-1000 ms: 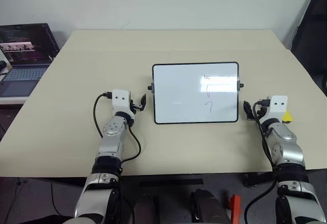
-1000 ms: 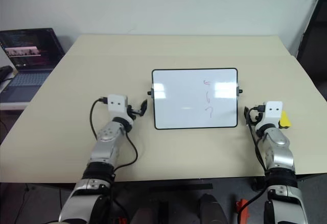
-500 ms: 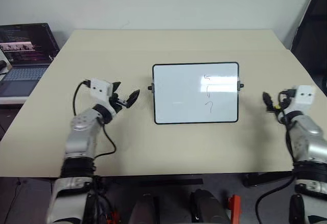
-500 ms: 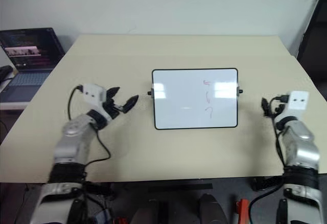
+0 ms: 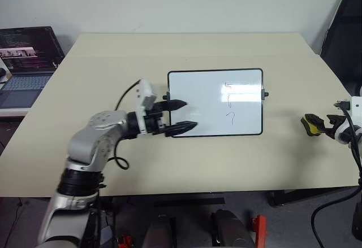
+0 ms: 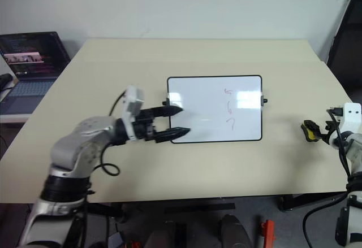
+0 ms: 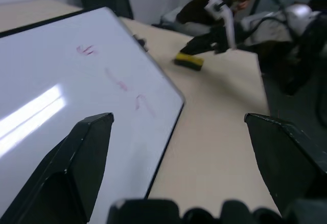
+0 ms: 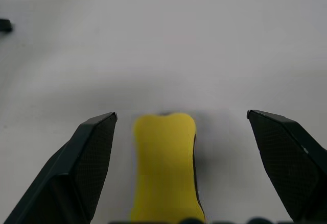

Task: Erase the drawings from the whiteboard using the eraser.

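Beige counter (image 5: pixel 85 90) fills most of the scene, with the whiteboard (image 5: pixel 198 98) standing near its middle and a laptop (image 5: pixel 25 61) off its far left corner. Drawings (image 5: pixel 229 101) sit in a short column on the board's right half, unerased. Well to the right of the board, near the counter's right edge, lies the eraser (image 5: pixel 311 125), yellow, touching nothing else. The right gripper (image 5: pixel 325 128) is just beside it with fingers spread wide and empty; in the right wrist view the eraser (image 8: pixel 164 168) lies between the fingers, its long axis running along them. The left gripper (image 5: pixel 182 116) hangs open over the board's left edge, far from the eraser. The right arm is plainly nearer. Bare counter between eraser and board gives free room.
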`<state>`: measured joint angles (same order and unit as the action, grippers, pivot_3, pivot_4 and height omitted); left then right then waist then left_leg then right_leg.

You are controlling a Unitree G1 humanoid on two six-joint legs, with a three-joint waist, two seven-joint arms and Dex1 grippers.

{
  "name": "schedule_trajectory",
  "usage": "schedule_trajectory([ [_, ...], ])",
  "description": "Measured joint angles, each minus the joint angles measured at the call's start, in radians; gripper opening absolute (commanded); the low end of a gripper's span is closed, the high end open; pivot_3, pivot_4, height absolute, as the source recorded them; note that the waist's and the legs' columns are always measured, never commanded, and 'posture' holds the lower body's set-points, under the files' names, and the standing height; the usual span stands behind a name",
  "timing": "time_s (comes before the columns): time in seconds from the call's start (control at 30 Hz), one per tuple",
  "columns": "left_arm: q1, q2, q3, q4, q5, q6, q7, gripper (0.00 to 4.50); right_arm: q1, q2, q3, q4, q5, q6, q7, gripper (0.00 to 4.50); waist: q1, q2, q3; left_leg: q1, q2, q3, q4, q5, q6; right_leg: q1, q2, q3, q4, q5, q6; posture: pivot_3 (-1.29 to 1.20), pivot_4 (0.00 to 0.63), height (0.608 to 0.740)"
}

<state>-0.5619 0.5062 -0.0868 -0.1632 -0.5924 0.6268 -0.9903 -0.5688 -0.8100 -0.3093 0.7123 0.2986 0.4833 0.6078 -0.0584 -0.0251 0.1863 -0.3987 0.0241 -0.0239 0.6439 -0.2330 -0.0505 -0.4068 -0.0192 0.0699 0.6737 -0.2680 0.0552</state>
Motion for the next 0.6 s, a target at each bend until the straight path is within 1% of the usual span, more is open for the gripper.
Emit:
schedule_trajectory([
  [0.1,-0.022,-0.035,-0.049,-0.021,0.004,0.004,0.002,4.50,-0.028,-0.011,0.025,0.072,-0.024,-0.020,0.032,4.48,-0.002,0.000,0.000,0.000,0.000,0.000,-0.001,0.000,0.000,0.000,0.001,0.000,0.000,0.000,0.000,0.00,0.150,0.740],
  [0.2,-0.029,-0.042,-0.074,-0.021,0.033,-0.001,0.019,4.50,-0.048,-0.014,0.045,0.126,-0.051,-0.038,0.047,4.48,-0.003,0.000,0.000,0.001,0.000,0.000,-0.001,0.000,0.000,0.000,0.001,0.001,0.000,0.000,-0.001,0.00,0.150,0.740],
  [0.4,0.002,-0.040,-0.076,-0.032,0.043,-0.001,0.020,4.50,-0.079,-0.014,0.058,0.182,-0.078,-0.052,0.067,4.48,-0.001,0.000,0.000,0.000,0.000,0.000,-0.001,0.000,0.000,0.000,0.000,0.000,0.000,0.000,-0.001,0.00,0.150,0.740],
  [0.5,0.016,-0.038,-0.076,-0.033,0.044,-0.001,0.020,4.50,-0.080,-0.013,0.058,0.196,-0.081,-0.056,0.069,3.89,0.000,0.000,0.000,0.000,0.000,0.000,0.000,0.000,0.000,0.000,0.000,0.000,0.000,0.000,0.000,0.00,0.150,0.740],
  [0.6,0.016,-0.038,-0.076,-0.033,0.046,-0.001,0.021,4.50,-0.083,-0.011,0.058,0.197,-0.081,-0.056,0.071,2.84,0.000,0.000,0.000,0.000,0.000,0.000,0.000,0.000,0.000,0.000,0.000,0.000,0.000,0.000,0.000,0.00,0.150,0.740],
])
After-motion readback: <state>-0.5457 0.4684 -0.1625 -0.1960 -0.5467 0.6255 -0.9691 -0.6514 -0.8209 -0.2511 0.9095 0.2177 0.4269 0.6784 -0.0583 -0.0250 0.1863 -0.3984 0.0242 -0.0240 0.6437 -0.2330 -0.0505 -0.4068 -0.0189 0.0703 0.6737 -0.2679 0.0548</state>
